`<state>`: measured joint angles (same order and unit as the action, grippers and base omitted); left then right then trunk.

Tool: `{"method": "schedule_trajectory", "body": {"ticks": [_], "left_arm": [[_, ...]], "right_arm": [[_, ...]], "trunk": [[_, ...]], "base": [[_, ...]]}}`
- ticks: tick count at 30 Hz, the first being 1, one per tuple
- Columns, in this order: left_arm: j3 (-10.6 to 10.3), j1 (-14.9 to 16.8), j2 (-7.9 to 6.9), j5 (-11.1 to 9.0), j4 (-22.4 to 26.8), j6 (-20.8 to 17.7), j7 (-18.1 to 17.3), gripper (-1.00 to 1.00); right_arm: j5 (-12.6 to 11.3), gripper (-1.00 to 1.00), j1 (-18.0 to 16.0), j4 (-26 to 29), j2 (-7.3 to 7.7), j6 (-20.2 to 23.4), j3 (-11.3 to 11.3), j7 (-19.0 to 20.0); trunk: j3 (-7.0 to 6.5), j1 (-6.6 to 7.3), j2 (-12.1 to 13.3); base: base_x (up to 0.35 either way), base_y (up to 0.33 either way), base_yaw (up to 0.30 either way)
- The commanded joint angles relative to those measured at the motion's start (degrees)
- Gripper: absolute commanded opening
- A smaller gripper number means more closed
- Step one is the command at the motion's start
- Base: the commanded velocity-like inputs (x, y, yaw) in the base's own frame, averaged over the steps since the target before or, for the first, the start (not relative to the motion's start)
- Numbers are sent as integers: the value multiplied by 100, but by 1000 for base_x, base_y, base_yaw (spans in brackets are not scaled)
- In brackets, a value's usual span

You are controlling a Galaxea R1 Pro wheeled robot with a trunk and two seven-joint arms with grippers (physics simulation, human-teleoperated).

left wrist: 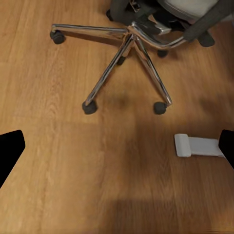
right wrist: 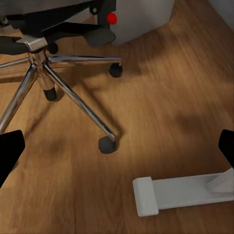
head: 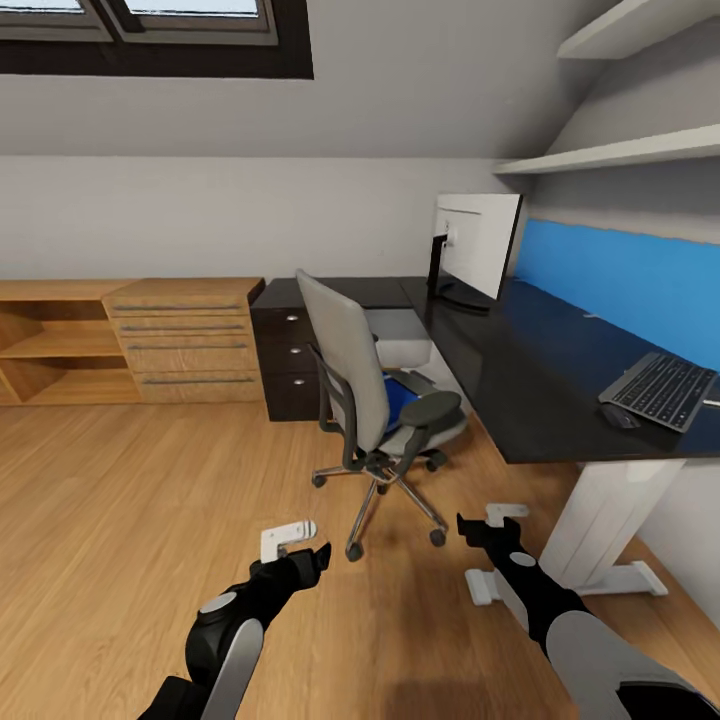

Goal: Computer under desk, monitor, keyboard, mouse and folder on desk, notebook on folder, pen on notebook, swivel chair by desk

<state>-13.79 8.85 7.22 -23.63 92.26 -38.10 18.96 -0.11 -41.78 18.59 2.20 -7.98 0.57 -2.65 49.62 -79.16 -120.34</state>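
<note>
From my head cam, the swivel chair (head: 372, 400) sits pulled up to the desk (head: 520, 380), with the blue folder (head: 400, 398) on its seat. The monitor (head: 478, 245) stands at the desk's far end and the keyboard (head: 660, 388) lies nearer me. Both arms hang low over the wood floor (head: 120, 500); the left gripper (head: 290, 545) and right gripper (head: 490, 520) hold nothing.

Left wrist cam: fingers spread wide, chair base underneath.

Right wrist cam: fingers spread too, and the computer (right wrist: 139, 17) with its red dot is just behind the chair base.
</note>
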Motion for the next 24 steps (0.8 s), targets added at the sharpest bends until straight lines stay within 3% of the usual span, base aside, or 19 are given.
{"method": "schedule_trajectory", "body": {"ticks": [1,8,13,24], "left_arm": [[-42,-9,-7,-61,21,-14,51,100],[-101,-37,-27,-63,44,-13,54,100],[-111,-128,-68,-57,46,2,58,100],[-115,-188,-71,-55,46,63,64,100]], "right_arm": [[-3,100,-5,-5,-1,-23,8,-6],[-8,100,-6,20,-12,-53,10,-7],[-7,100,-6,67,-23,-450,27,0],[-1,100,-6,91,-20,-698,31,1]], "trunk": [[24,-22,-44],[149,-175,-325],[239,-285,-525],[437,-527,-966]], "base": [[0,0,0],[0,0,0],[0,0,0],[0,0,0]]}}
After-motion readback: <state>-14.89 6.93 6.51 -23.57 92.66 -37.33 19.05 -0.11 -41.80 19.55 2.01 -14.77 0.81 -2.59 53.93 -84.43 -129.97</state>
